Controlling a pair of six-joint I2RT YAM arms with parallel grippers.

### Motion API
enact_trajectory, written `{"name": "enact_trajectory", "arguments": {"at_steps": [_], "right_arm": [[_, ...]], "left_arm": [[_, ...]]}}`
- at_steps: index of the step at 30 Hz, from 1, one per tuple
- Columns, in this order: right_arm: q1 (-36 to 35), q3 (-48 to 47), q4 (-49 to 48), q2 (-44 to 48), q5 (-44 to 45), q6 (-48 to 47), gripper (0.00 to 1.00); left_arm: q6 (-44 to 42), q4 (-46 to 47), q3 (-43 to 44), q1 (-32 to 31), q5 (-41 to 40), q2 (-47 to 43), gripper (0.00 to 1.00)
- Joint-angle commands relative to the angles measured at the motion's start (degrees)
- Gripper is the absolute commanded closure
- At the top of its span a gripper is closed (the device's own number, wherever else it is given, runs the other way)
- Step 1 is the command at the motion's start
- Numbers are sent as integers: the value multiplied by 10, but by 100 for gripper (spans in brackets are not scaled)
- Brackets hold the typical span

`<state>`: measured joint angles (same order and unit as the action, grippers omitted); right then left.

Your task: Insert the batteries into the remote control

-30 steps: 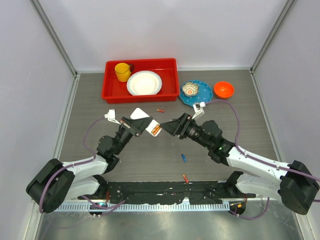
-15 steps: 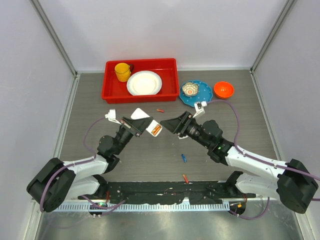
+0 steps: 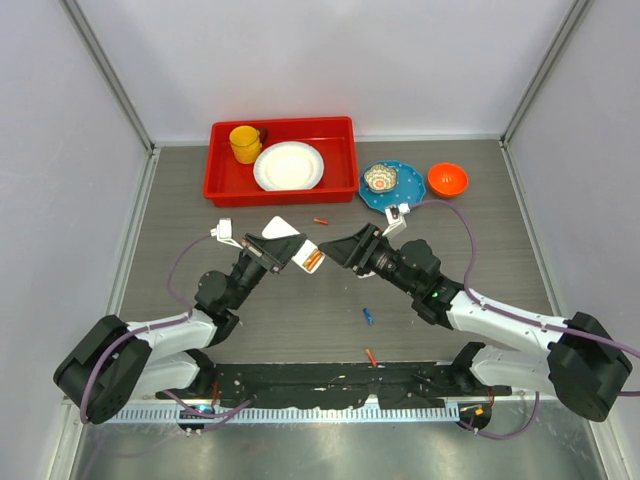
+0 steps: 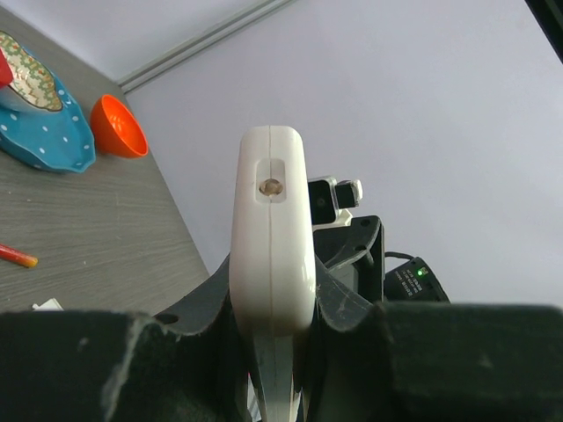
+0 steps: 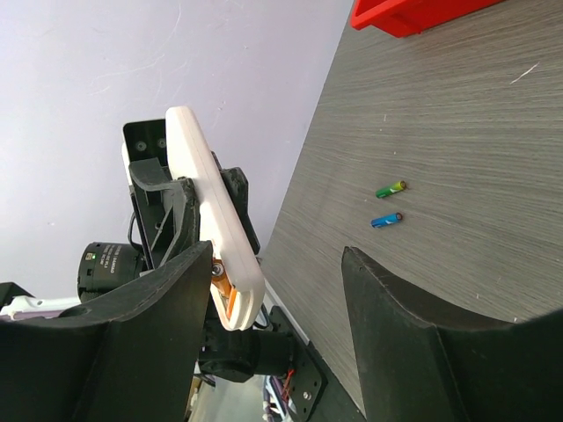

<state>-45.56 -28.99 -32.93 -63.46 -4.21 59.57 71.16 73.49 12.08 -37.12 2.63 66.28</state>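
Observation:
My left gripper (image 3: 285, 248) is shut on the white remote control (image 3: 283, 229) and holds it flat above the table. In the left wrist view its narrow end (image 4: 271, 220) stands between my fingers. An orange battery (image 5: 220, 286) sits in the open compartment at the remote's (image 5: 207, 202) lower end, also visible from above (image 3: 313, 261). My right gripper (image 3: 340, 252) is open just right of the remote, with its fingers (image 5: 277, 255) apart and nothing between them. Loose batteries lie on the table: a green one (image 5: 391, 188), a blue one (image 5: 387, 219) (image 3: 368, 316), a red one (image 3: 321, 220) and an orange-red one (image 3: 372, 356).
A red tray (image 3: 222, 186) at the back holds a yellow mug (image 3: 244, 143) and a white plate (image 3: 289, 166). To its right are a blue plate (image 3: 400, 190) with a small patterned dish (image 3: 380, 179), and an orange bowl (image 3: 447, 179). Grey walls close in both sides.
My right arm has edged slightly left toward the remote, and its jaws have narrowed a touch. The left arm and the remote have stayed put.

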Motion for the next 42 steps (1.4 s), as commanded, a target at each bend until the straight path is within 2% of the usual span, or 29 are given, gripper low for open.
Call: {"name": "enact_trajectory", "arguments": {"at_steps": [1, 23, 33, 42], "right_arm": [[2, 0, -28, -6, -6, 4, 35], [16, -9, -17, 28, 8, 12, 29], [16, -6, -70, -19, -77, 20, 35], [16, -2, -76, -23, -74, 24, 36]], "left_arm": [[0, 96, 7, -2, -2, -2, 100], [-1, 95, -6, -2, 2, 5, 100], [-2, 99, 7, -1, -1, 10, 100], [0, 104, 9, -1, 0, 13, 100]]}}
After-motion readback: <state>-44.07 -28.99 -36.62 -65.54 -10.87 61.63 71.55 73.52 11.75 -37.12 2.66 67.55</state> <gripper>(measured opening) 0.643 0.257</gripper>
